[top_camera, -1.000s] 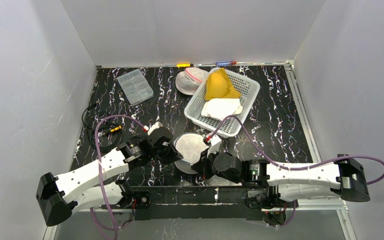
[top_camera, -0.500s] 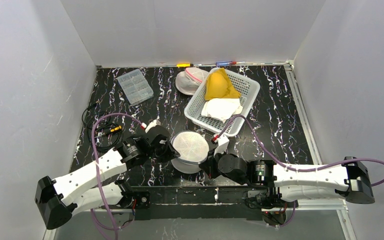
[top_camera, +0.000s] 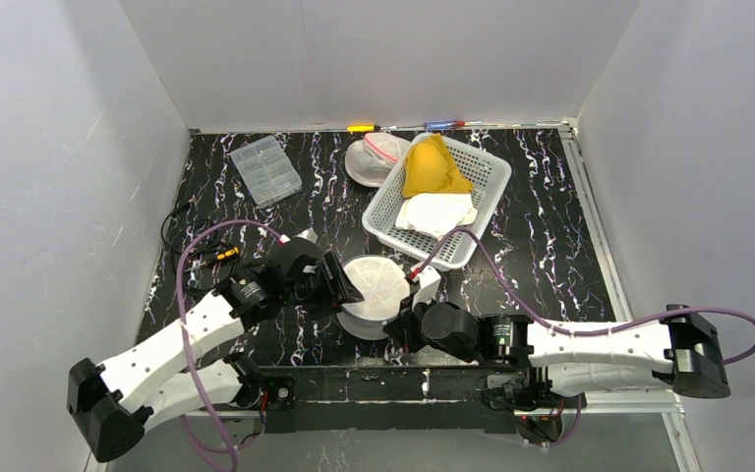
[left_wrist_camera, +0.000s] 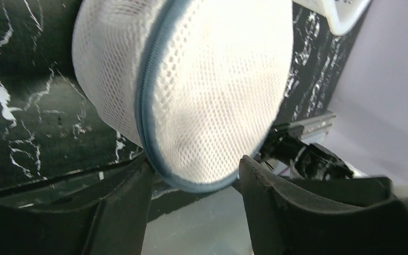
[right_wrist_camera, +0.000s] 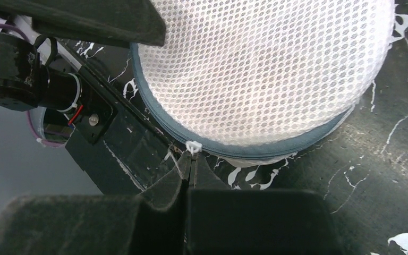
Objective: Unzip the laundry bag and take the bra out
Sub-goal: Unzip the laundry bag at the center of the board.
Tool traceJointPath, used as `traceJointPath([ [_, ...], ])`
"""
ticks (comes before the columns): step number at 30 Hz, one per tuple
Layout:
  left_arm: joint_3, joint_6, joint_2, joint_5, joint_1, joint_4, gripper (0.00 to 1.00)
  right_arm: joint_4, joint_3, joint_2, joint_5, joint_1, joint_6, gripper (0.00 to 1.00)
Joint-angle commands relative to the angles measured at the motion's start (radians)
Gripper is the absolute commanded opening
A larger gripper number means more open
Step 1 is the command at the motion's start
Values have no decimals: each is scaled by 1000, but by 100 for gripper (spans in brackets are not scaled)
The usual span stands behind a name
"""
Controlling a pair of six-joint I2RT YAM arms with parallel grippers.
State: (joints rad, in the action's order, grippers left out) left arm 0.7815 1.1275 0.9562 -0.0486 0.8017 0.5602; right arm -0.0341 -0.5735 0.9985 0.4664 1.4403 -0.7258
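The laundry bag (top_camera: pixel 378 285) is a round white mesh pouch with a grey-blue zipper band, lying near the table's front edge. Up close the laundry bag (left_wrist_camera: pixel 202 95) has its lower rim between my left gripper's (left_wrist_camera: pixel 194 170) open fingers, with a gap on both sides. That left gripper (top_camera: pixel 346 290) sits at the bag's left side. My right gripper (right_wrist_camera: pixel 191 156) is shut on the small white zipper pull (right_wrist_camera: pixel 193 146) at the laundry bag's (right_wrist_camera: pixel 265 69) near rim. From above, the right gripper (top_camera: pixel 405 313) is at the bag's front right. The bra is hidden.
A white basket (top_camera: pixel 482 197) holding a yellow cloth (top_camera: pixel 433 167) and a white cloth (top_camera: pixel 435 211) stands behind the bag. A second mesh pouch with pink trim (top_camera: pixel 374 157) lies beside it. A clear compartment box (top_camera: pixel 265 169) is at back left, black cables (top_camera: pixel 192 236) at left.
My left gripper has opened and let go of the bag's left edge, shifting slightly right. The right gripper stays shut on the zipper pull, moved a little.
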Motion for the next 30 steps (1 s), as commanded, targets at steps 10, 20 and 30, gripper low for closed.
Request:
traceJointPath([
  [10,8,131,-103,-19,163,97,63,195,-76,145,-87,2,41,1],
  [20,-47,199,-106,74,173,89,63,241,-87,152,-111,2,54,1],
  [30,-57,267,-55,201,172,36,53,256,-59,101,-138,2,36,1],
])
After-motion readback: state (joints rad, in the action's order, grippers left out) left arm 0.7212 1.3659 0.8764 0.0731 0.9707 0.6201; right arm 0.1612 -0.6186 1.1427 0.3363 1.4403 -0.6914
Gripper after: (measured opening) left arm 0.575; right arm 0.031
